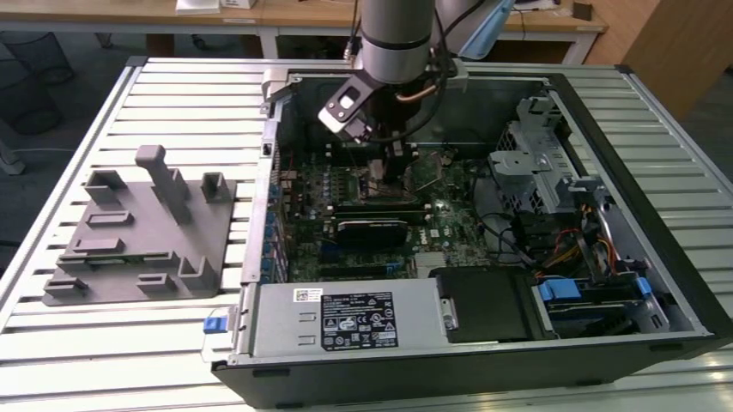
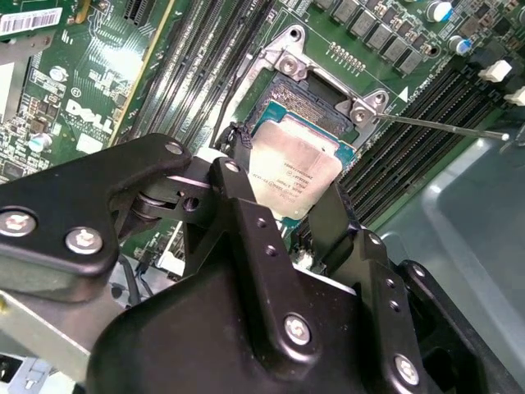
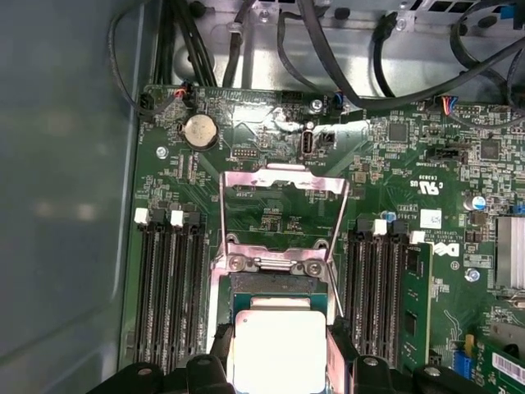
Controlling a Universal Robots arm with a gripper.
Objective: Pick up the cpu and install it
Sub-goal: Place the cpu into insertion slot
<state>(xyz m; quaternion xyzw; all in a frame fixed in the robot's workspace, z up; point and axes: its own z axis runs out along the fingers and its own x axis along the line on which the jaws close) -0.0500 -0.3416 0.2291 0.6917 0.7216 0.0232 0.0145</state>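
Note:
The cpu (image 2: 297, 168), a flat square chip with a silver-grey top, sits between the two black fingers of my gripper (image 2: 287, 195), which is shut on it. It hangs just over the open metal-framed socket (image 2: 305, 100) on the green motherboard, partly overlapping the socket's well. In the first wrist view the cpu (image 3: 275, 349) lies between the fingers (image 3: 218, 355) of the gripper (image 3: 277, 363), below the raised load plate (image 3: 283, 182) and the socket (image 3: 275, 283). In the exterior view the gripper (image 1: 396, 170) reaches down into the computer case (image 1: 641, 172).
Memory slots (image 3: 172, 287) flank the socket on both sides. A thin socket lever (image 2: 443, 127) sticks out sideways. Black cables (image 3: 344, 66) run along the case wall. A grey plastic holder block (image 1: 143, 232) stands on the slatted table at the exterior view's left. The drive cage (image 1: 538, 163) and power supply (image 1: 343, 318) crowd the case.

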